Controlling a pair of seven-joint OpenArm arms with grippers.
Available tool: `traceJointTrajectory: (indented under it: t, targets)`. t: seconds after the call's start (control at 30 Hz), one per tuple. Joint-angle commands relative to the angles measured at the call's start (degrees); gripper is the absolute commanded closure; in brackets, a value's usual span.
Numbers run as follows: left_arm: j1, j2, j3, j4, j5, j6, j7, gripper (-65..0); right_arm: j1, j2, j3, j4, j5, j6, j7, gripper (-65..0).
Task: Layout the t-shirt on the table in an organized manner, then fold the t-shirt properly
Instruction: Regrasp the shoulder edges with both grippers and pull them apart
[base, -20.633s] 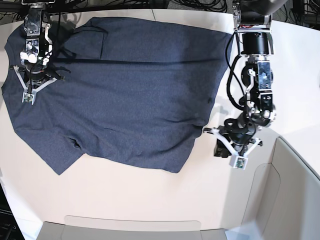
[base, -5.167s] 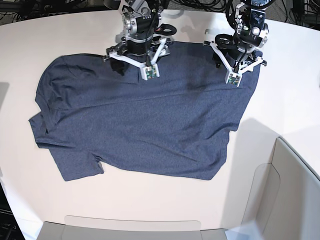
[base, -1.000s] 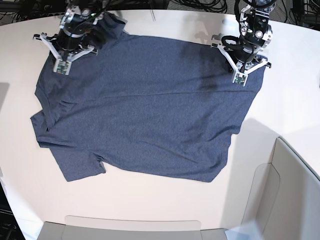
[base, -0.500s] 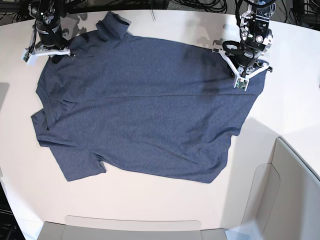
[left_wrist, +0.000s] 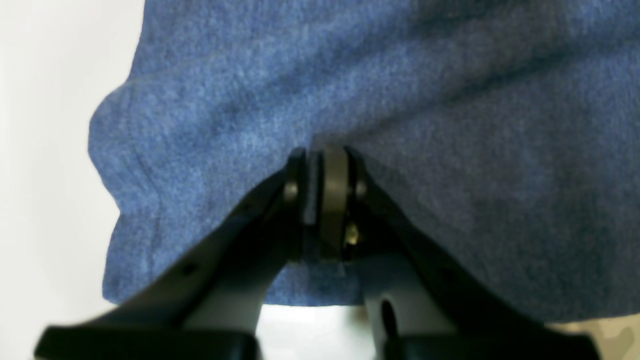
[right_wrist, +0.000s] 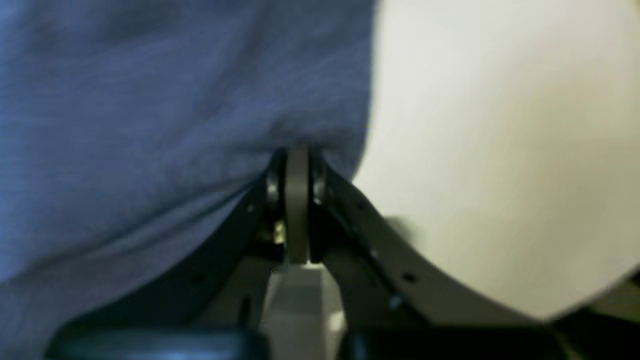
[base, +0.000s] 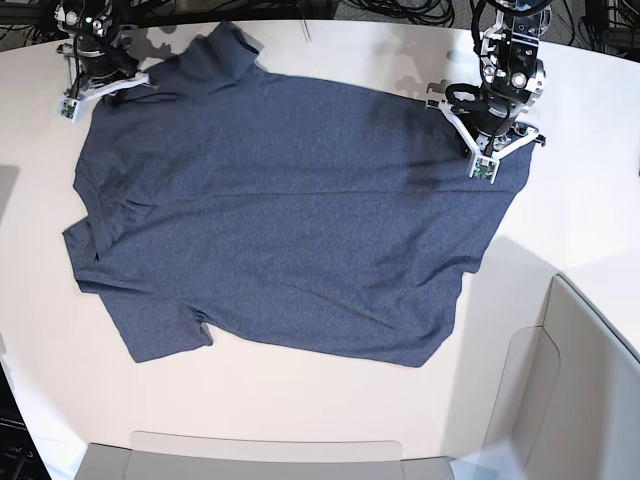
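Since half a second before, the right arm's fingers (base: 76, 100) had been carried slightly back and inward along the far-left corner of the t-shirt (base: 280, 210), and the cloth there had been drawn a touch flatter; the left arm's fingers (base: 487, 160) had been kept almost where they were at the far-right corner. In the left wrist view the fingers (left_wrist: 320, 200) were seen pressed together on a raised pinch of the t-shirt (left_wrist: 400, 90), blue fabric being trapped between the pads just in from the hem. In the right wrist view the fingers (right_wrist: 297, 200) were likewise seen shut tight against the edge of the t-shirt (right_wrist: 150, 125), a fold of cloth being bunched at their tips, though the picture was blurred. Bare desk (right_wrist: 500, 150) was shown just beside that grip, and a strip of desk (left_wrist: 50, 150) was shown beside the other. Outward from both grips, the t-shirt was found spread nearly flat across the middle of the desk (base: 300, 400), one sleeve being laid at the near left and another pointed to the far edge. A grey-beige bin wall (base: 590, 390) was seen at the near right, well apart from the cloth.
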Motion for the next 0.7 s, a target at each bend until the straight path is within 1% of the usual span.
traceJointTrajectory:
  t: [0.0, 0.1, 0.2, 0.37, 0.43, 0.53, 0.67]
  targets:
    - [1.9, 0.6, 0.3, -2.3, 0.5, -0.5, 8.5, -5.6, -0.9, 0.3, 0.4, 0.0, -2.9, -1.2, -1.9, 0.0]
    - [2.0, 1.4, 0.3, -2.0, 0.5, -0.5, 8.5, -5.5, -0.5, 0.8, 0.3, 0.2, -10.5, -1.2, -1.9, 0.0]
    - [2.2, 1.6, 0.5, -1.9, 0.5, -0.5, 8.5, -5.5, -0.1, 2.8, 0.0, 0.2, -14.0, -1.2, -1.9, 0.0]
    - [3.2, 1.6, 5.6, -1.9, 0.5, -0.5, 8.6, -5.4, -0.1, 6.0, 0.0, 0.2, -14.6, -1.2, -1.9, 0.0]
    - [4.0, 1.6, 6.6, -1.9, 0.5, -0.5, 8.6, -5.4, 0.0, 6.7, 0.1, 0.2, -14.6, -1.2, -1.9, 0.0]
    - [5.3, 2.8, 8.1, -1.5, 0.5, -0.5, 8.6, -5.4, 0.5, 6.8, 0.3, 0.2, -14.7, -1.2, -1.9, 0.0]
    - [6.9, 3.1, 11.1, 2.1, 0.5, -0.5, 9.1, -5.6, 0.5, 6.8, 0.3, 1.1, -14.6, -1.2, -1.9, 0.0]
